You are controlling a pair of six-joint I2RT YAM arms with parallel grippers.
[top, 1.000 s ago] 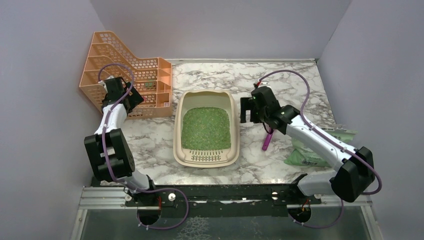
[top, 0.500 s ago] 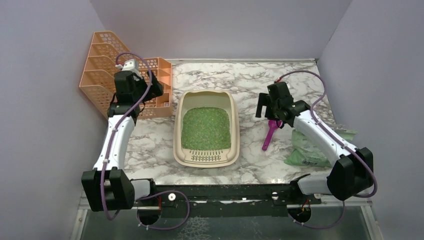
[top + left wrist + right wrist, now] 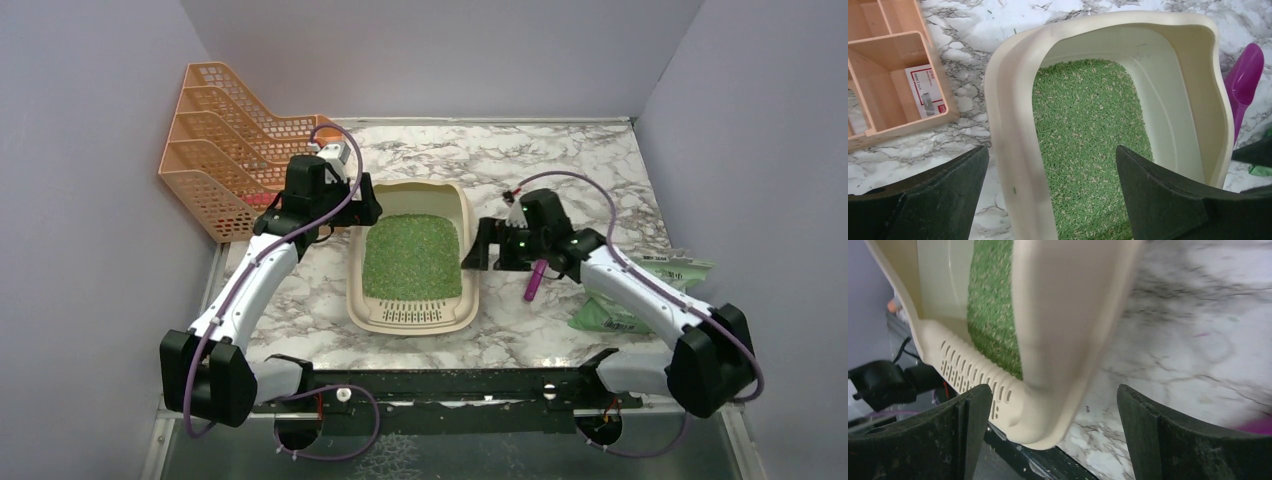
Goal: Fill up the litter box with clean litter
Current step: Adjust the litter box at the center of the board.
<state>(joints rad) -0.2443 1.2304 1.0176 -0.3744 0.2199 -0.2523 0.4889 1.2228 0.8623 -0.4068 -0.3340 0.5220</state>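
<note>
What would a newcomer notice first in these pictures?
The beige litter box at the middle of the table, its floor covered in bright green litter, stands out first. Both tools hang open: the left tool over its far left rim, the right tool by its right wall. An orange mesh rack fills the far left corner.

Litter (image 3: 412, 255) in box (image 3: 412, 317), scoop (image 3: 535, 281) right.
</note>
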